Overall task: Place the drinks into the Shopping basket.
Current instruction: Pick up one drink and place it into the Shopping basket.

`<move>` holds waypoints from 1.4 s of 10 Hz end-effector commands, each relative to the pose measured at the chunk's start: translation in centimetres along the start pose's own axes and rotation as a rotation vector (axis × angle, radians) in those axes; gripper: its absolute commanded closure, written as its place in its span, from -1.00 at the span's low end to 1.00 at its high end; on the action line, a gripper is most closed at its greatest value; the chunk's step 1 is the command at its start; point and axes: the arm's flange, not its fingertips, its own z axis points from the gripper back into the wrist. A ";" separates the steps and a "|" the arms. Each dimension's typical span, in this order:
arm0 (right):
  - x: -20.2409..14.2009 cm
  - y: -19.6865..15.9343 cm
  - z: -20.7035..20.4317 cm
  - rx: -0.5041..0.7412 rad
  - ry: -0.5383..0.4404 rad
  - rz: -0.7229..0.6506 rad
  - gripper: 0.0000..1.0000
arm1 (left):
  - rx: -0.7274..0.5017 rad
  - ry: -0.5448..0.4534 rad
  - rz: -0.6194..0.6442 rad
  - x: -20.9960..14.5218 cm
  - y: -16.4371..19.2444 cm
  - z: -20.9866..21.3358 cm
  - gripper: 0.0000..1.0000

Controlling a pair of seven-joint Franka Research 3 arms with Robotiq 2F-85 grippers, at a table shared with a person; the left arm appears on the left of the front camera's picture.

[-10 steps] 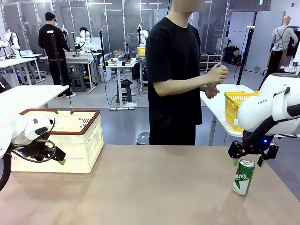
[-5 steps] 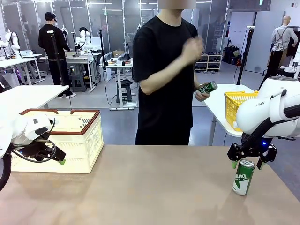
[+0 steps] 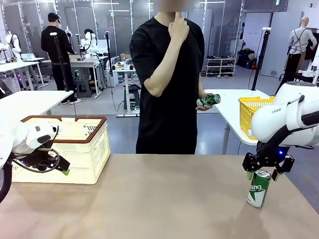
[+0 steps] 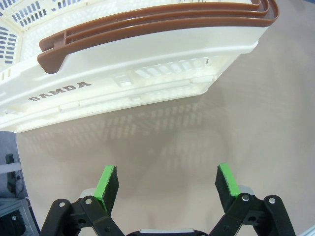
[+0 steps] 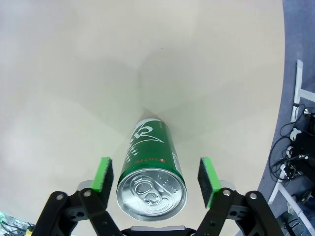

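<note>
**Figure. Right arm poised to pick up the first drink.**

The right gripper (image 5: pixel 155 173) sits astride the top of an upright green can (image 3: pixel 258 189). The can stands on the table (image 3: pixel 149 199) at the robot's right, well apart from the shopping basket (image 3: pixel 84 149) at the far left. The jaws are spread, with a green pad on each side of the can and neither pinching it (the can sits nearer one pad, with a clear gap at the other). The left gripper (image 4: pixel 167 179) is released and empty, hanging just beside the basket's lettered wall. A second green can (image 3: pixel 209 100) lies in the person's hand (image 3: pixel 201 103) beyond the table.

Hazards, as judged from this arrangement:
1. **Off-centre closing.** The nearer pad would likely meet the can first and shove it sideways. A tall, slim can on a smooth top may tip or skid before the other pad arrives.
2. **High grip.** The pads sit near the lid, so the smooth round wall could slip, or the can could swing on the lift.
3. **Long carry.** The can must cross the whole table and clear the basket's brown rim, and a low pass could knock it loose.
4. **Crowding.** The idle left gripper beside the basket may get in the way of the drop.
</note>
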 end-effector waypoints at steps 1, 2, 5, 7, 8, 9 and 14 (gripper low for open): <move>0.1 0.1 0.0 0.025 0.009 0.005 -0.31 | -0.002 0.001 0.004 0.0 0.2 -0.1 -1.00; 0.0 0.2 -0.1 0.023 0.028 0.011 -0.26 | -0.002 0.001 0.004 0.0 0.2 -0.1 -1.00; -0.2 0.5 -0.1 0.020 0.034 0.009 0.43 | -0.002 0.001 0.004 0.0 0.2 -0.1 -1.00; -0.3 0.8 0.1 0.019 0.027 0.010 0.80 | -0.002 0.001 0.004 0.0 0.2 -0.1 -1.00; -0.4 1.0 0.3 0.016 0.021 0.001 0.85 | -0.002 0.001 0.004 0.0 0.2 -0.1 -1.00; -0.6 1.6 1.0 0.013 0.001 -0.021 1.00 | -0.002 0.001 0.004 0.0 0.2 -0.1 -1.00; -1.7 4.6 10.9 -0.048 -0.165 -0.020 1.00 | -0.002 0.001 0.004 0.0 0.2 -0.1 -1.00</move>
